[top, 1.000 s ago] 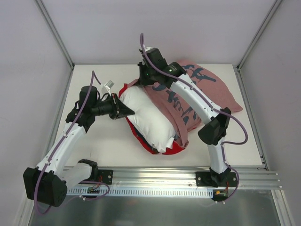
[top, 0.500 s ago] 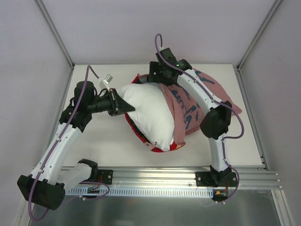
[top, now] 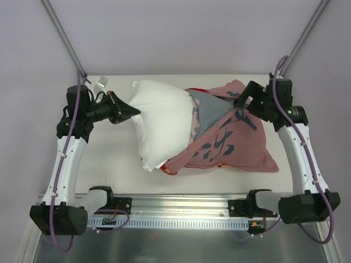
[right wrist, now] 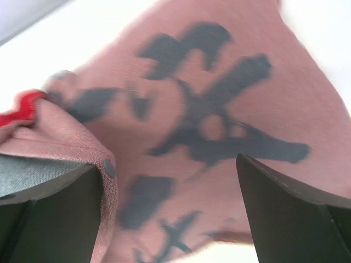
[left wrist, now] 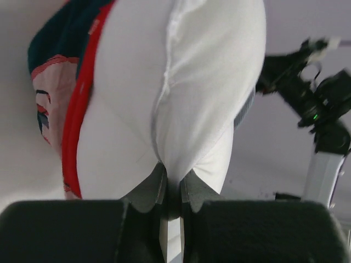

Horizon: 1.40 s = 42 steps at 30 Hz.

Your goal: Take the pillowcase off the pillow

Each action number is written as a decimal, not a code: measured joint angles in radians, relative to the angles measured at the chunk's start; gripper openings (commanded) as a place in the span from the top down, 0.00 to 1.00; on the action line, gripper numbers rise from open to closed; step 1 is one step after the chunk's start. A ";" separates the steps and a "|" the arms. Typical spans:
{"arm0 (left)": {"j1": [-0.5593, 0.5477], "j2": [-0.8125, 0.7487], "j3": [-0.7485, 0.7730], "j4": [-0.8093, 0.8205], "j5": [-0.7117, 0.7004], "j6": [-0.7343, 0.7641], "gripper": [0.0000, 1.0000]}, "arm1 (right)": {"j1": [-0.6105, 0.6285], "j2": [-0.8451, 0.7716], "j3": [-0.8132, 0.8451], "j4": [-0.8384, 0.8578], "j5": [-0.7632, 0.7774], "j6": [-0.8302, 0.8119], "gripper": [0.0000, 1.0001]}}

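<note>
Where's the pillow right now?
Top view: the pillow lies left of centre, left corner pinched by the left gripper, right end tucked into the pillowcase.

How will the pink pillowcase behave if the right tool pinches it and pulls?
Likely floppy: the pillowcase lies creased and folded over, so it should drape, not keep shape. Probably light, being thin cloth. It may drag, since the pillow looks partly inside it, pinched by the left tool.
</note>
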<state>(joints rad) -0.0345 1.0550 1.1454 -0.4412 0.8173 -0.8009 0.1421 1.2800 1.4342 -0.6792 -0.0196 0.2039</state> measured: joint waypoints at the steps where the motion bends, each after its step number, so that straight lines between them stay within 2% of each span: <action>1: 0.050 0.000 0.000 -0.001 0.021 -0.002 1.00 | -0.043 -0.053 -0.075 -0.005 -0.032 0.015 0.04; 6: 0.163 0.009 0.000 -0.016 0.092 -0.010 1.00 | -0.216 -0.176 -0.354 0.007 -0.233 0.110 0.04; 12: 0.183 0.066 -0.029 -0.031 0.122 -0.022 1.00 | -0.359 -0.246 -0.549 0.071 -0.449 0.153 0.04; 20: 0.225 0.099 -0.051 -0.036 0.095 -0.020 1.00 | -0.397 -0.286 -0.564 0.071 -0.579 0.045 0.04; 27: 0.278 0.126 -0.043 -0.020 -0.013 -0.022 1.00 | -0.390 -0.398 -0.469 -0.074 -0.631 -0.007 0.04; 30: 0.278 0.130 -0.038 -0.016 -0.018 -0.024 1.00 | -0.387 -0.452 -0.415 -0.120 -0.602 -0.021 0.04; 33: 0.278 0.130 -0.033 -0.017 -0.020 -0.025 1.00 | -0.385 -0.508 -0.418 -0.166 -0.484 -0.030 0.04; 37: 0.278 0.131 -0.014 -0.022 -0.019 -0.026 1.00 | -0.385 -0.575 -0.502 -0.248 -0.311 -0.045 0.04; 42: 0.287 0.138 0.028 -0.024 -0.018 -0.026 1.00 | -0.385 -0.650 -0.639 -0.324 -0.227 -0.027 0.04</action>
<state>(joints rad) 0.2527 1.1927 1.1732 -0.4648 0.7990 -0.8268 -0.2432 0.6300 0.7952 -1.0035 -0.2466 0.1772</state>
